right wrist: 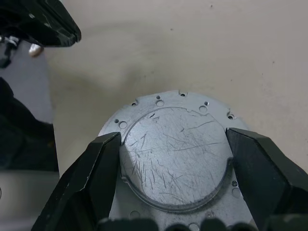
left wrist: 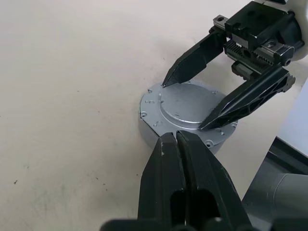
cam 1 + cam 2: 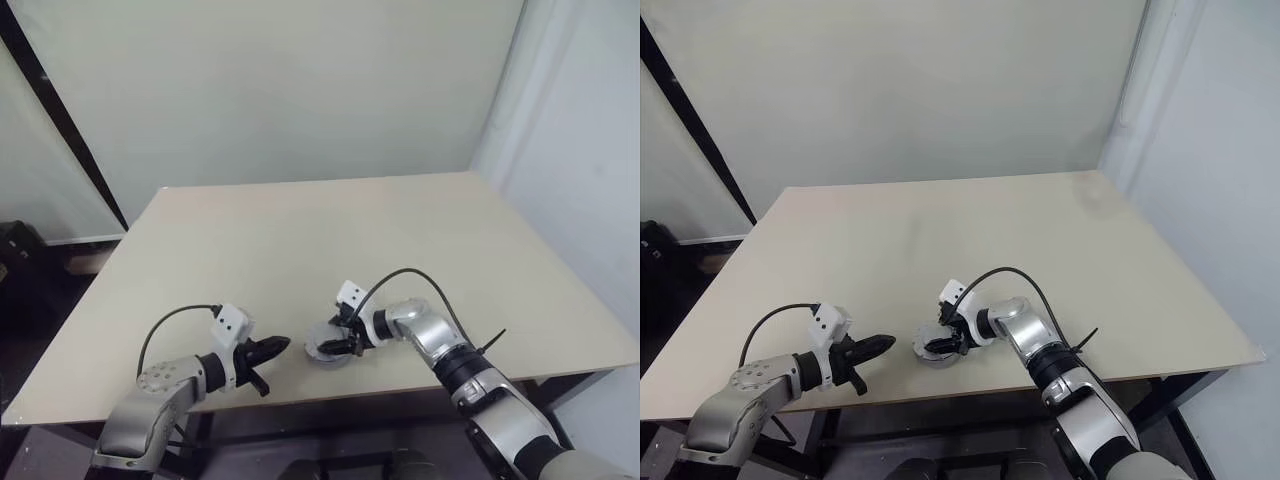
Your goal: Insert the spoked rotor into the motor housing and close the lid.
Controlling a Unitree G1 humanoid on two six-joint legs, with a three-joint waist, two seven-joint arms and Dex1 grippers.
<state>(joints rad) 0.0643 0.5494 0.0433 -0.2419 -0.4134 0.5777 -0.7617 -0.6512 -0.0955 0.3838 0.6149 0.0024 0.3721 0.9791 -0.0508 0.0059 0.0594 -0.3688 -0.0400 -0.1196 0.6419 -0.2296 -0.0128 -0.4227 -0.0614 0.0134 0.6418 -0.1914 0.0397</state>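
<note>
Grey metal disc, the lid [image 3: 328, 350], sits lower centre near table [image 3: 300, 230] front edge. R gripper [image 3: 341, 335] spread wide, tips bracketing its raised centre. L gripper [image 3: 275, 347] fully closed, empty, just left. Upper tabletop bare.

light: bright, even, diffuse | shadows: soft, faint | focus: sharp | glare: none
</note>
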